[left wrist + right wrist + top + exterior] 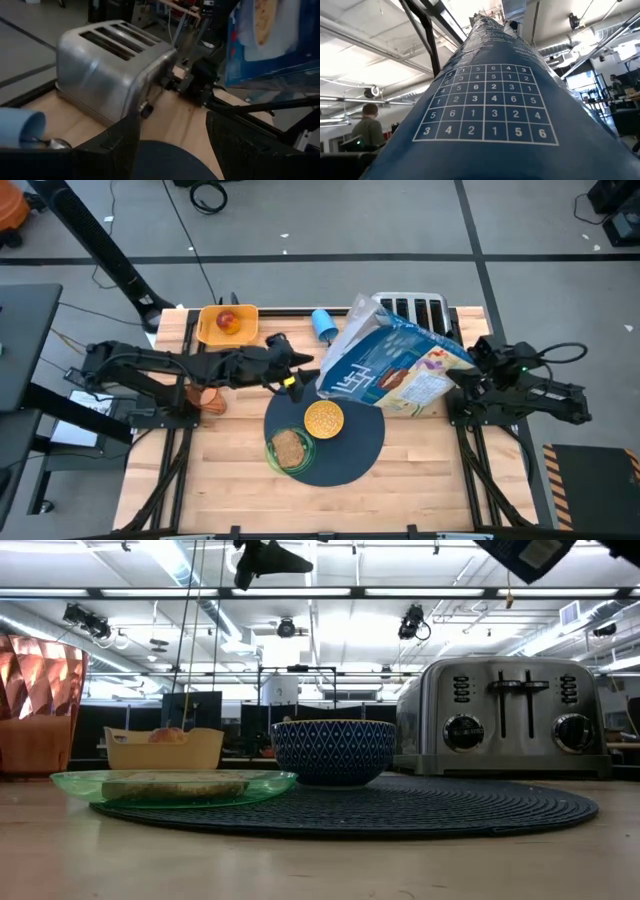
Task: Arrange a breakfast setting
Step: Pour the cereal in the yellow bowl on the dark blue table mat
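Observation:
The round dark mat point(350, 442) lies on the table. On it stand a bowl point(324, 418) with yellow contents, blue-patterned outside in the low view point(332, 750), and the green plate with toast point(290, 448). The red apple point(227, 321) lies in the yellow tray. The blue cup point(324, 326) lies on its side at the far edge. The orange tumbler point(208, 398) stands under my left arm. My left gripper point(172, 127) is open and empty above the mat's far left edge point(298, 368). My right gripper point(462, 378) is part open around a blue cereal box point(390, 365). A spoon shows at the blue cup's mouth. My right gripper holds the cereal box by its end toward the table's right point(450, 375), coming level from the right. The box is lifted clear and tipped over, its other end point(330, 380) high over the mat near the bowl. The box's printed face point(490, 100) hides the fingers.
The silver toaster point(412, 307) stands at the far right, partly under the box; it shows in the left wrist view point(110, 70). The yellow tray point(228, 325) sits at the far left. A person point(367, 130) stands in the room beyond.

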You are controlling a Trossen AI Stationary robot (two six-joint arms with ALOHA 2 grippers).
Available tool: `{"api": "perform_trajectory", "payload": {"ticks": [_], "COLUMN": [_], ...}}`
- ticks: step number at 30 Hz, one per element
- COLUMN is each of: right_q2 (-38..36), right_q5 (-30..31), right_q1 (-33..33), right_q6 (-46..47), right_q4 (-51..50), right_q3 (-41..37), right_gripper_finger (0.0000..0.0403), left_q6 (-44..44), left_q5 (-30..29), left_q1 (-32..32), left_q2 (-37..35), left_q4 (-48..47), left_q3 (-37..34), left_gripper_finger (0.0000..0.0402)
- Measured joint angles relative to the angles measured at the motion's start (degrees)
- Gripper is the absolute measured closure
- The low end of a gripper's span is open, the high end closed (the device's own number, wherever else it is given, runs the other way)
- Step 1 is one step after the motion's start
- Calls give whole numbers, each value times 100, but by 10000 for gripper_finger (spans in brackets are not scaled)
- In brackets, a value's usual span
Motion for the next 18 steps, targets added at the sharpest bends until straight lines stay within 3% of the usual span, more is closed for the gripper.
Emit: {"api": "perform_trajectory", "payload": {"ticks": [10, 18], "right_q2": [-618, -595], "right_q5": [-146, -332], "right_q1": [0, 0], "right_q6": [86, -72], "right_q4": [-480, -842], "right_q3": [-425, -427], "right_gripper_finger": [114, 114], "left_q6": [-594, -1166], "left_q5": [-328, -447], "left_q1": [-426, -573], "left_q2": [131, 136], "left_q4": [-1061, -1142], "left_q3": [-8, -493], "left_gripper_finger": [171, 171]}}
